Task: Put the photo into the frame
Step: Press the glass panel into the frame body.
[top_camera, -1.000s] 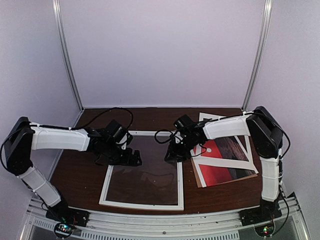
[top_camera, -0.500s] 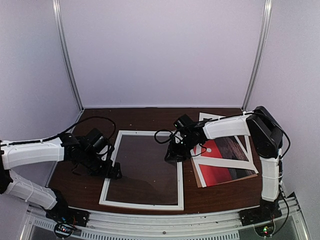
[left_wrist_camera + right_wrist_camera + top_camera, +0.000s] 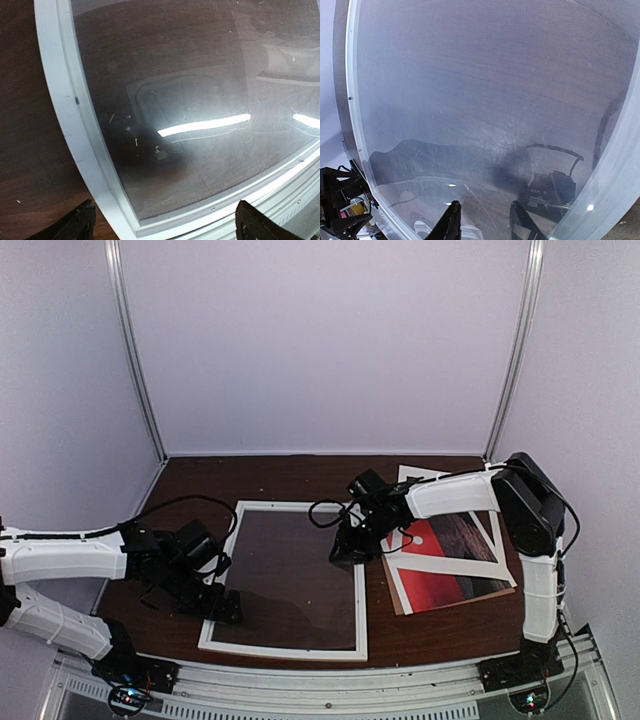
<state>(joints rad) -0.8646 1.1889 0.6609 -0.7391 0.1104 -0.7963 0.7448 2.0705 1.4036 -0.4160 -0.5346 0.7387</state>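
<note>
The white frame lies flat mid-table with a clear sheet resting in it. The red sunset photo lies to its right, partly covered by a white mat. My left gripper is open wide and hovers low over the frame's near left corner. In the left wrist view its fingertips straddle that corner of the frame. My right gripper sits over the frame's right edge. Its jaws stand partly apart above the clear sheet, with nothing between them.
A white paper mat lies askew across the photo, on a brown backing board. The metal rail runs along the table's near edge. Grey walls enclose the back and sides.
My left arm has drawn back from over the frame's middle to its near left corner, leftward and toward the near edge. The right arm has not moved.
</note>
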